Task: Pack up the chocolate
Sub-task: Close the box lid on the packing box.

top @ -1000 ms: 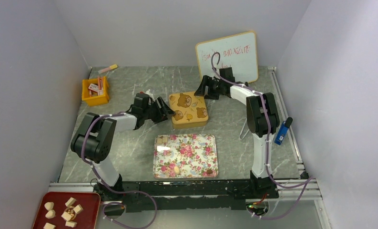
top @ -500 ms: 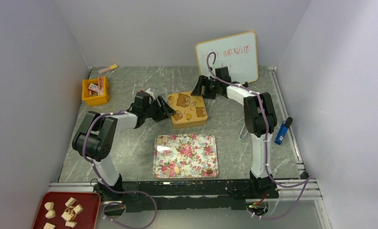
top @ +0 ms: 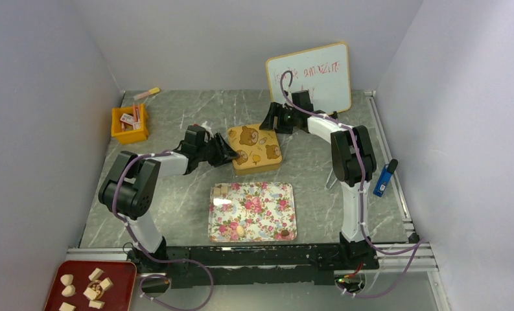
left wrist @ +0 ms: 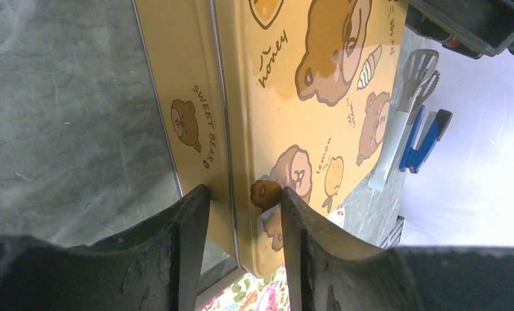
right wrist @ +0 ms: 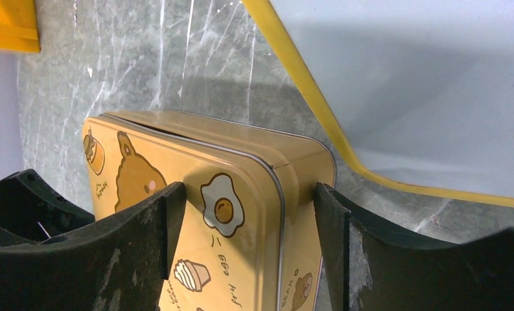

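Note:
A yellow bear-print tin (top: 256,149) lies shut at mid-table. My left gripper (top: 226,154) is closing on its near-left edge; in the left wrist view one finger (left wrist: 192,220) presses the side wall and the other sits on the lid (left wrist: 319,58). My right gripper (top: 271,122) is open and straddles the tin's far corner (right wrist: 267,175), fingers close on both sides. Chocolate pieces (top: 240,229) lie on the floral tray (top: 267,194) in front of the tin. More cream chocolate (top: 89,288) sits on a red tray (top: 121,272) at the bottom left.
An orange bin (top: 129,133) holding red-and-white packets stands at the back left, with a small pink-and-yellow stick (top: 146,93) behind it. A whiteboard (top: 309,76) leans on the back wall. A blue clip (top: 384,178) lies at the right edge.
My left jaws have narrowed onto the tin's edge. My right gripper has slid left onto the tin's far corner, and the tin has shifted slightly.

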### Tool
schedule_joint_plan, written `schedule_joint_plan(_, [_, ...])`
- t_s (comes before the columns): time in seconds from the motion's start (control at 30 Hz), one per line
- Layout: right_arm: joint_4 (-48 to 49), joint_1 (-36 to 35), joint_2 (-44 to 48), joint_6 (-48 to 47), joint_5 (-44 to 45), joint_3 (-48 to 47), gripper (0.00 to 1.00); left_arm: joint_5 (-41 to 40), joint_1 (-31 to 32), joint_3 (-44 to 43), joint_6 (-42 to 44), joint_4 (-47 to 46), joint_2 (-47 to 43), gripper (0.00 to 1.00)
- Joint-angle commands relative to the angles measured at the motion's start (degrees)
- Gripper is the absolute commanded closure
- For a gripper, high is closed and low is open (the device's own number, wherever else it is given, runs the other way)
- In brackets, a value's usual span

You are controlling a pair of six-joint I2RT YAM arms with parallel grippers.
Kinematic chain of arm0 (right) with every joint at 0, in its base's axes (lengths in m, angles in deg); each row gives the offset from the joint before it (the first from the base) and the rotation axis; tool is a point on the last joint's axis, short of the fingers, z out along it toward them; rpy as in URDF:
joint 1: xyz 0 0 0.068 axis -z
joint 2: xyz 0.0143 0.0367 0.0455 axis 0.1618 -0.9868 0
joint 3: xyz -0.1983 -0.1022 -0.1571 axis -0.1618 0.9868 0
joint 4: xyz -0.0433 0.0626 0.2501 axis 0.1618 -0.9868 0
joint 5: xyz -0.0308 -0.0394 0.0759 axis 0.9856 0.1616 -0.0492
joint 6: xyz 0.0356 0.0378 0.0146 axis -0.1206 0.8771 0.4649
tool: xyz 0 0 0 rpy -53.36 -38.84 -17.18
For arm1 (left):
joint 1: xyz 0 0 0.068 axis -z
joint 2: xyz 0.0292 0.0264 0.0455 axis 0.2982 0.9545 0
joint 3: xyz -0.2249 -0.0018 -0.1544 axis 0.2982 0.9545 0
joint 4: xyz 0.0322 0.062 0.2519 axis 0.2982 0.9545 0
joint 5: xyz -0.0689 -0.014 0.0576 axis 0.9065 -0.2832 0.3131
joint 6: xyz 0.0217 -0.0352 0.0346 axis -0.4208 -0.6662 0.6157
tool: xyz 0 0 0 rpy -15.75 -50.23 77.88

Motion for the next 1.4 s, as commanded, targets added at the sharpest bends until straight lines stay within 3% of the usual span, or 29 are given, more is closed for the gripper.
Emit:
schedule_joint_plan(0.0, [-2.8,-1.3,-1.8,-2.2,4.7,0.0,0.28,-0.8,1.0,-1.2,0.9,5.2,2.4,0.53])
schedule_joint_plan(0.13, [-3.2,-1.4,-2.6,-1.7,5.0,-0.4,0.33,-1.3,1.0,-2.8,1.5,7.1,3.5,0.56])
schedule_joint_plan(0.37, [-5.4,-1.4,-5.3,-0.8,5.3,-2.6,0.54,-1.2,1.1,-4.4,2.2,9.7,5.3,0.62])
schedule_joint_plan(0.67, [-10.0,-1.6,-8.6,0.2,5.1,-3.3,0.98,-2.3,1.0,-7.0,3.4,13.9,6.4,0.64])
schedule_joint_plan(1.0, [-15.3,-3.1,-5.2,-0.3,7.6,2.4,1.0,-4.7,0.0,-10.7,4.4,19.3,7.1,0.64])
schedule_joint_plan(1.37, [-13.6,-4.2,3.2,1.3,8.7,14.5,1.0,-6.4,-1.3,-12.9,5.7,22.3,7.4,0.64])
